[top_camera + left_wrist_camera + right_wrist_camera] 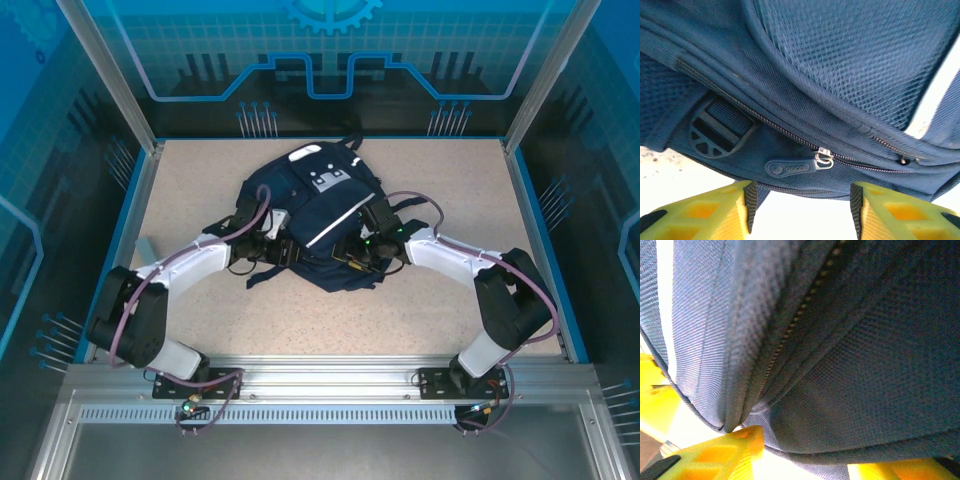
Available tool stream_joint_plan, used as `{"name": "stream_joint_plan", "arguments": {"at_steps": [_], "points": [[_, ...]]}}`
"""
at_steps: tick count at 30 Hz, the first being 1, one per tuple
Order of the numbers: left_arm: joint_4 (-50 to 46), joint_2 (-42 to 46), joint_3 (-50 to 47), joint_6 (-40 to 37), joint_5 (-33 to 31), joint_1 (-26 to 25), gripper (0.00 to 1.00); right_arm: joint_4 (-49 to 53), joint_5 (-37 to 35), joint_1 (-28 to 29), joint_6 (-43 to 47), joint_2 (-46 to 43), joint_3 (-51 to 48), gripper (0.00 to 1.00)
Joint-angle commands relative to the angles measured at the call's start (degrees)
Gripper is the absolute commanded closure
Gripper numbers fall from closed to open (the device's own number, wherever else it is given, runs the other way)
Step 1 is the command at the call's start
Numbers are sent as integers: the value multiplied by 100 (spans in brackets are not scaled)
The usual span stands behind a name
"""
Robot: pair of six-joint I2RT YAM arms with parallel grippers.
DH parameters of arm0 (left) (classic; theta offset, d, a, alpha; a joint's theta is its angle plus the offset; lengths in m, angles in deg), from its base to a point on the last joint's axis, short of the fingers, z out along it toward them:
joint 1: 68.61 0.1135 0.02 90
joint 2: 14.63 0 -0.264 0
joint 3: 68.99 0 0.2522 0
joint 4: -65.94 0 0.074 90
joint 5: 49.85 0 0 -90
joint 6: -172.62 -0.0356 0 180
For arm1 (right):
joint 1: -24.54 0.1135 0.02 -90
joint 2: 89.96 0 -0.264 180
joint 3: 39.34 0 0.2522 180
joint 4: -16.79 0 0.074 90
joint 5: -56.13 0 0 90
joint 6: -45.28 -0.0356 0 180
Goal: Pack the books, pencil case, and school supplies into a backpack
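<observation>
Not done yet imo: the backpack (315, 215) sits between both arms, zipper (824, 159) still partly open just ahead of the spread, empty left gripper (801, 194), while the right gripper (805, 450) has it between its fingers, can't tell if pinching.

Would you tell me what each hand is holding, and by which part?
Left hand: nothing, open before the backpack's zipper pull. Right hand: straddles backpack fabric by a zipper; grip cannot be told.
</observation>
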Motion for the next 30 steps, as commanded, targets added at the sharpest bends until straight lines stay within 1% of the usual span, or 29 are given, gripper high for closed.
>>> {"name": "stream_joint_plan", "arguments": {"at_steps": [1,4,11,16,23,27,29,30], "points": [[-459,-238,231,-773,260,12,47,106,-74,30,97,12,175,53],[-351,-344,325,-959,263,10,47,94,-35,29,96,39,193,53],[-393,-705,713,-1248,457,10,42,83,-5,39,74,52,192,53],[-575,-939,913,-1360,597,10,44,101,-17,36,78,43,192,53],[-810,-1139,953,-1311,599,10,58,98,-9,38,79,70,218,54],[-829,-1091,879,-1242,639,5,64,93,5,39,72,105,236,54],[-885,-1050,845,-1229,618,1,64,93,13,41,71,113,245,54],[-895,-1023,824,-1233,592,2,66,93,9,47,78,113,245,54]]}}
